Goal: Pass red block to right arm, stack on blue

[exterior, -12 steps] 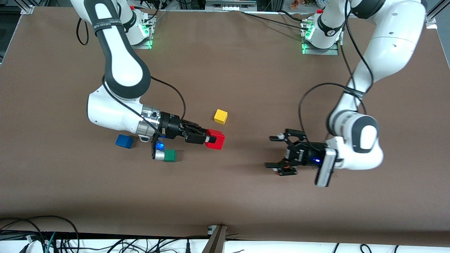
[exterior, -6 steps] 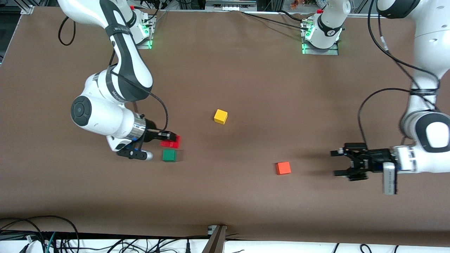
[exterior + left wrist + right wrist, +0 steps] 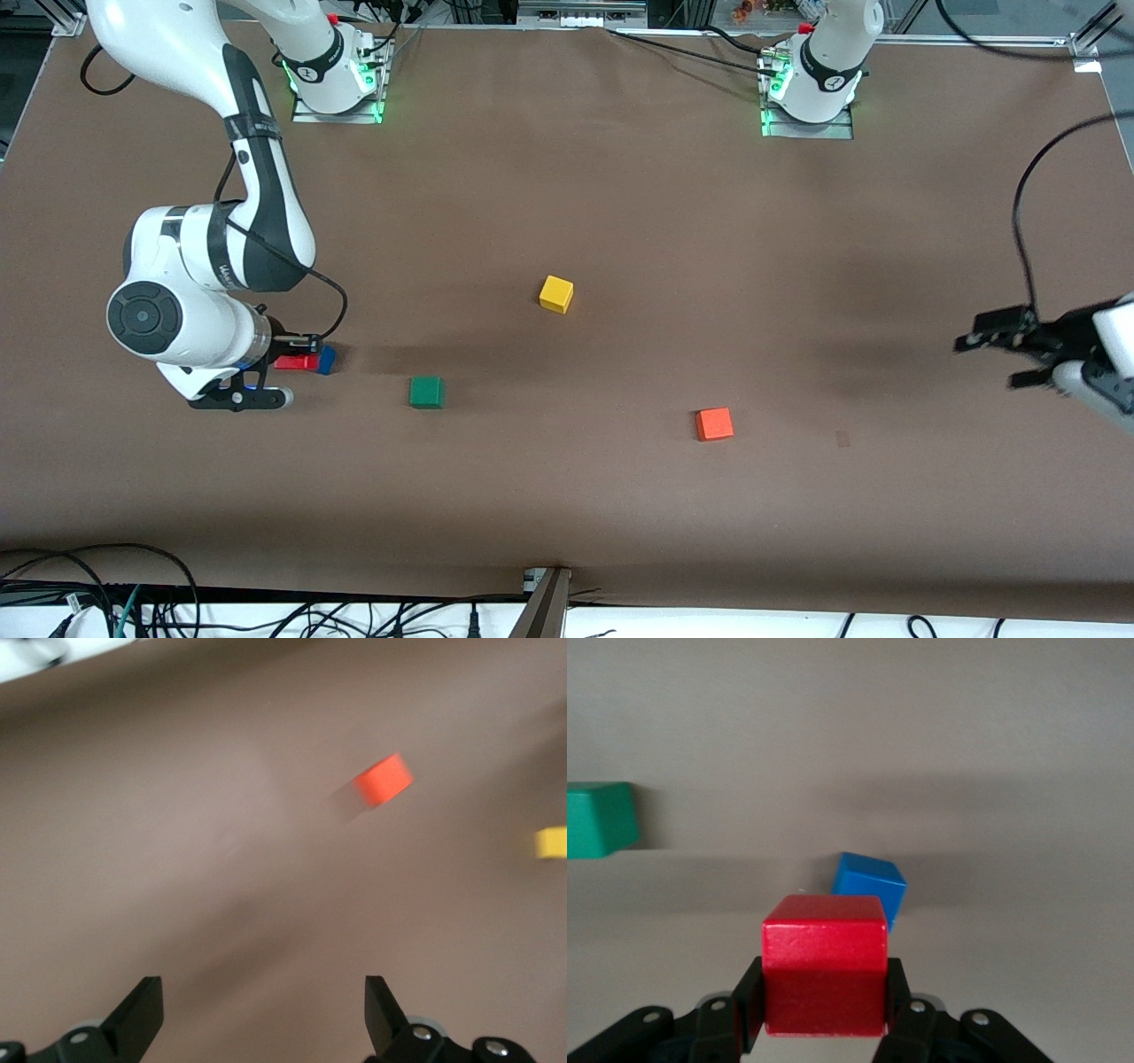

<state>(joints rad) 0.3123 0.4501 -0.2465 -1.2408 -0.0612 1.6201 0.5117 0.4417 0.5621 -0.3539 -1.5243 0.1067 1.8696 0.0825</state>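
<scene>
The red block (image 3: 824, 966) sits clamped between the fingers of my right gripper (image 3: 824, 997), which is shut on it. In the front view the red block (image 3: 296, 361) hangs high at the right arm's end of the table, in my right gripper (image 3: 299, 356). It is right beside the blue cube (image 3: 328, 359), which is partly hidden there. In the right wrist view the blue cube (image 3: 871, 887) rests on the table just ahead of the held block. My left gripper (image 3: 999, 354) hovers open and empty at the left arm's end; its jaws (image 3: 261, 1005) stand wide apart over bare table.
A green cube (image 3: 426, 392) lies near the blue one, toward the table's middle. A yellow cube (image 3: 556, 293) sits mid-table. An orange cube (image 3: 713, 424) lies nearer the front camera, toward the left arm's end. The brown mat (image 3: 620, 204) covers the table.
My right arm has swung the red block from mid-table to beside the blue cube. My left arm has drawn back, open, to its end of the table, uncovering the orange cube.
</scene>
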